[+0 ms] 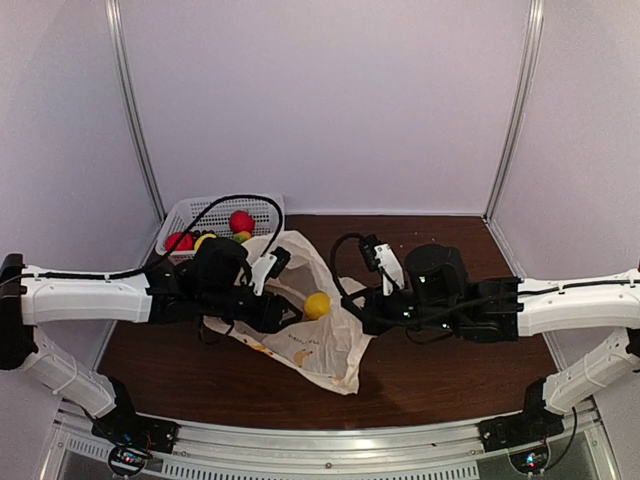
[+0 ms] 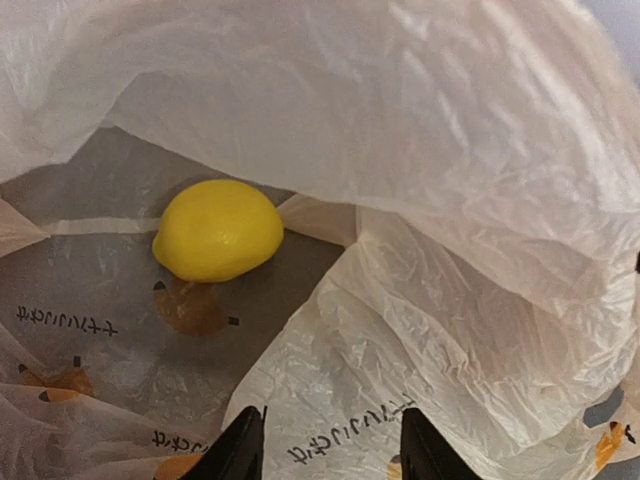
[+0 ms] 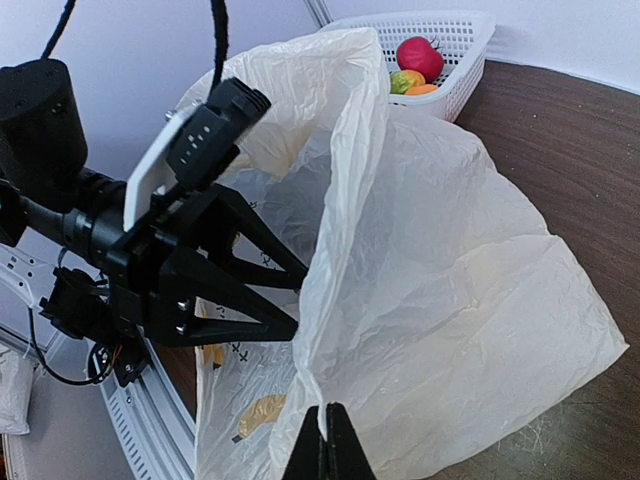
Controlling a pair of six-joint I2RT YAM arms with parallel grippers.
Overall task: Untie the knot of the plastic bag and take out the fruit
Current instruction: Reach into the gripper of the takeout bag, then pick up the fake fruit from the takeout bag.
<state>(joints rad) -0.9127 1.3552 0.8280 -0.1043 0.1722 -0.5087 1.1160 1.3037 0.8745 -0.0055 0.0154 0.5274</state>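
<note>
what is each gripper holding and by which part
Right gripper pinches the bag by its mouth edge; left gripper, open inside the bag, holds nothing.

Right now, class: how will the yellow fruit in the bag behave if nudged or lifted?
The yellow fruit is rounded, so a nudge would probably roll it. Its smooth skin may slip in a grip. The bag under it is thin film, likely to shift.

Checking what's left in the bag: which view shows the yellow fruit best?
Left wrist: the yellow fruit lies large and unobstructed inside the plastic bag. Top external shows it small; right wrist not at all.
</note>
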